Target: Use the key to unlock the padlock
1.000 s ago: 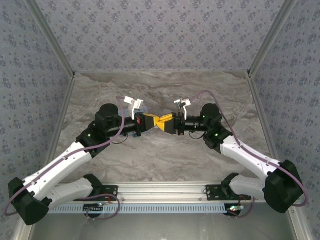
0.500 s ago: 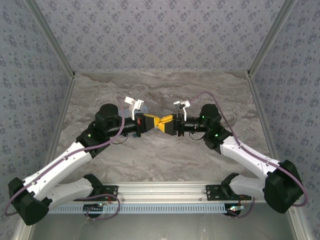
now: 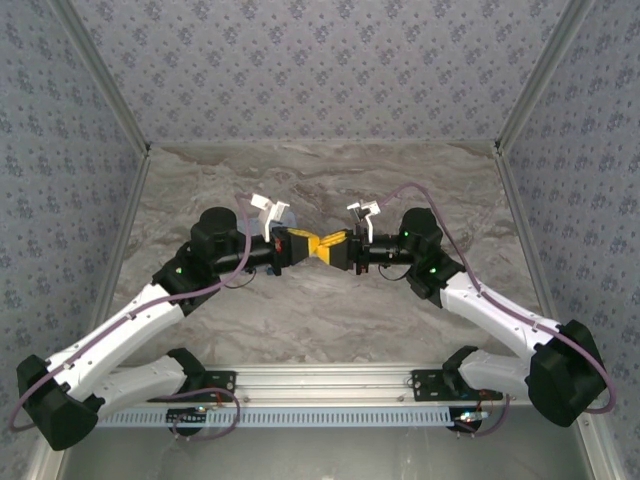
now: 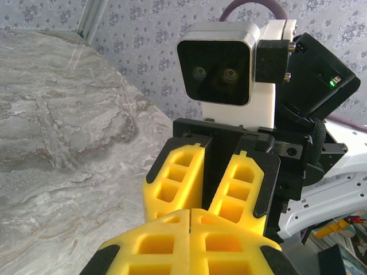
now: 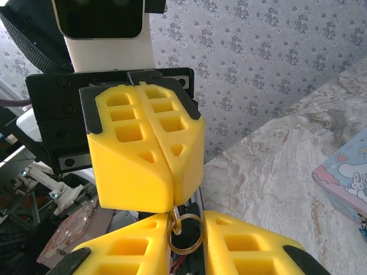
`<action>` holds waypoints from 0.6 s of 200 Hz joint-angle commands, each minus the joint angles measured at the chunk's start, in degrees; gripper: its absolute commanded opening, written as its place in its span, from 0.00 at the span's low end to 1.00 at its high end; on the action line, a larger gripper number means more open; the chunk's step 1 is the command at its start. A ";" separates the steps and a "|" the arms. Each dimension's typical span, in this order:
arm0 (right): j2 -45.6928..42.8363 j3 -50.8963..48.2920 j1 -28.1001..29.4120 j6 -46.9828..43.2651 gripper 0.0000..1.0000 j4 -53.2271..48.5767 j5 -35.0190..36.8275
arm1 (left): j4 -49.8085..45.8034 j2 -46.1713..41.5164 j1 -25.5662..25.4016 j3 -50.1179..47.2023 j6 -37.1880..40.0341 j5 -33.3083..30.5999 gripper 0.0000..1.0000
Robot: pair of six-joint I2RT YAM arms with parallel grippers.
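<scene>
My left claw (image 5: 168,197) is clenched on the key (image 5: 174,219), whose gold ring (image 5: 184,251) dangles between the narrowly parted fingers of my right claw (image 5: 186,226), the two meeting in the air above the middle of the counter (image 3: 330,320).

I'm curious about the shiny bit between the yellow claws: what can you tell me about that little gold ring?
The ring is a thin, round loop of gold-coloured metal, like a small key ring. Seen face-on from the right wrist, it hangs from a small gold tab that sticks out between the fingertips of the shut left gripper. It sits in the gap between the right gripper's fingers and nearly fills it; whether those fingers touch it cannot be told.
</scene>
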 commanded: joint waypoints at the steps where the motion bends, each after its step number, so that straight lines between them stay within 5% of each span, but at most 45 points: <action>1: -0.85 1.35 -0.61 -0.51 0.24 -0.90 0.71 | -0.94 0.45 -0.28 2.78 2.39 3.91 0.00; 43: -0.86 1.39 -0.81 -0.45 0.23 -1.59 0.62 | -2.42 1.25 -0.23 3.46 3.67 4.41 0.00; 104: -1.20 0.77 -0.99 -1.55 0.00 -4.47 1.34 | -4.73 1.21 0.38 4.58 5.28 3.72 0.00; 120: -1.29 0.38 -0.99 -2.10 0.00 -5.86 1.98 | -5.12 1.12 0.82 5.18 5.36 3.19 0.09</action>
